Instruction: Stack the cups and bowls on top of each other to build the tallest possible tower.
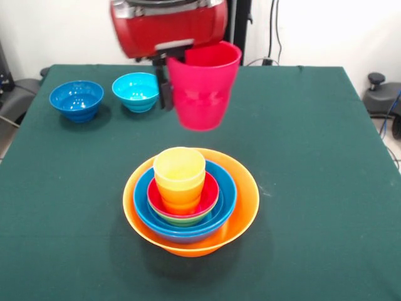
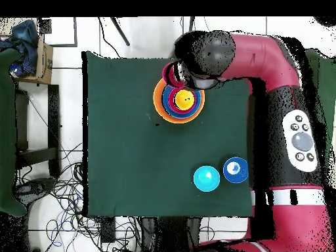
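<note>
The tower stands at the table's middle front: a very large orange bowl (image 1: 241,207) holds a blue bowl (image 1: 222,200), a green bowl and a red bowl (image 1: 210,191), with an orange cup (image 1: 178,199) and a yellow cup (image 1: 179,168) nested on top. It also shows in the overhead view (image 2: 178,102). My gripper (image 1: 177,88) is shut on the rim of a red/pink cup (image 1: 203,91), held upright in the air above and slightly in front of the tower. In the overhead view the cup's rim (image 2: 171,75) shows beside the arm's head (image 2: 210,56).
A dark-blue bowl (image 1: 76,100) and a light-blue bowl (image 1: 136,91) sit side by side at the far left of the green table (image 1: 313,188). They also show in the overhead view, dark-blue (image 2: 235,170) and light-blue (image 2: 206,178).
</note>
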